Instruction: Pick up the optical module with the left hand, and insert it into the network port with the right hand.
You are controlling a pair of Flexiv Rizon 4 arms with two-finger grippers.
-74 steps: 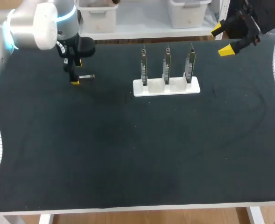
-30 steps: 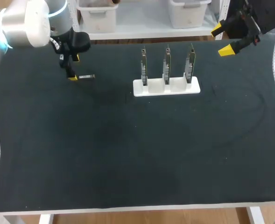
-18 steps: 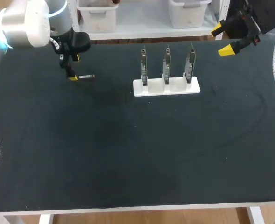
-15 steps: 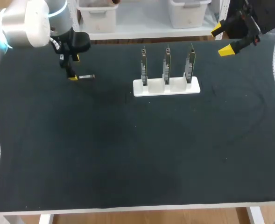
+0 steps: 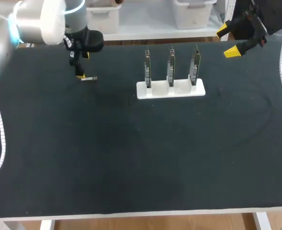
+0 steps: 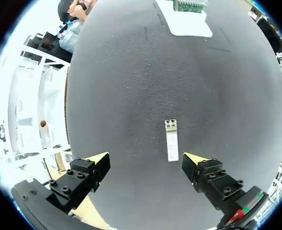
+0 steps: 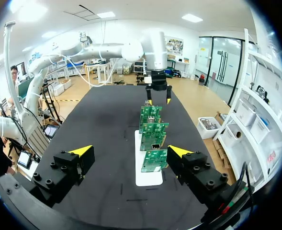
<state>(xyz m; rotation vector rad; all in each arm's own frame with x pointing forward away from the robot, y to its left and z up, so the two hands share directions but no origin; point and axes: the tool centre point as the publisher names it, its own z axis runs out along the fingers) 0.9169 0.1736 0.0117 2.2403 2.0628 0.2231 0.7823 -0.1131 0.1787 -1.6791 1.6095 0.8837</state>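
The optical module [image 5: 89,78] is a small silver bar lying flat on the black table [image 5: 131,153] at the far left. My left gripper [image 5: 83,66] hangs open just above its left end. In the left wrist view the module [image 6: 171,140] lies a little ahead of the left gripper [image 6: 146,158], nearer one finger, touched by neither. A white stand [image 5: 170,89] holds three upright green circuit boards [image 5: 171,65] with the network ports. My right gripper [image 5: 227,41] is open and empty, raised at the far right corner. In its own view the right gripper [image 7: 130,151] faces the boards' broad green sides.
The white stand [image 7: 148,168] with the boards is the only obstacle, in the far middle of the table. My left arm [image 7: 156,57] shows beyond the boards in the right wrist view. The table's back edge runs close behind both grippers.
My left arm has shifted right, bringing its open gripper over the module's left end. The module, the stand and the right arm have not moved.
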